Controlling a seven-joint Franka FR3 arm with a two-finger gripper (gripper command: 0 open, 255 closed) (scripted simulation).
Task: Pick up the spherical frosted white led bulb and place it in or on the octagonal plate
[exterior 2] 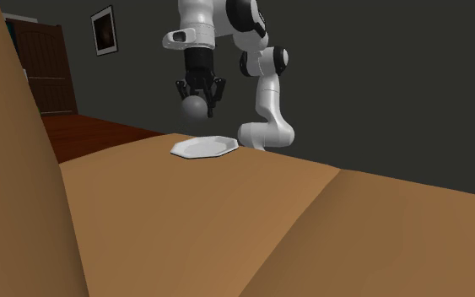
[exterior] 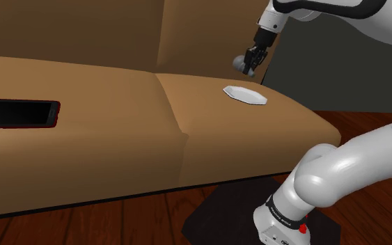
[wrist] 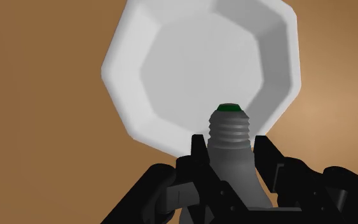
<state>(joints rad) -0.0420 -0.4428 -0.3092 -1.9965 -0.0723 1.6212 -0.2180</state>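
1. Claw state: my claw (wrist: 231,151) is clenched on the bulb (wrist: 230,137). The 2 black fingers (wrist: 199,153) press against it from opposite sides, just behind its threaded neck.

2. Bulb attitude: in the wrist view the grey screw base projects past my fingertips and ends in a small green tip. In the shoulder view the rounded globe of the bulb (exterior: 241,62) shows as a pale grey ball beside the claw (exterior: 251,61). In the second exterior view the globe (exterior 2: 195,107) sits low between the fingers of the claw (exterior 2: 200,97).

3. Bulb location: it is held in the air, touching nothing but my fingers. It hangs over the octagonal plate (exterior 2: 203,148) with a clear gap between them. In the wrist view the plate (wrist: 203,63) lies directly beyond the screw base.

4. Plate: white, 8-sided, shallow, with a raised rim and a flat centre. The plate (exterior: 245,95) rests flat on the seat of a tan sofa (exterior: 118,132), on the cushion toward the shoulder view's right, near the backrest.

5. Sofa: 2 seat cushions meet at a seam. On the cushion toward the shoulder view's left, well apart from the plate, lies a flat black rectangular item (exterior: 17,113) with a dark red border.

6. Surroundings: my arm's base stands on a dark mat (exterior: 215,209) over a reddish wooden floor (exterior: 104,223). In the second exterior view a framed picture (exterior 2: 103,28) hangs on the dark grey wall.
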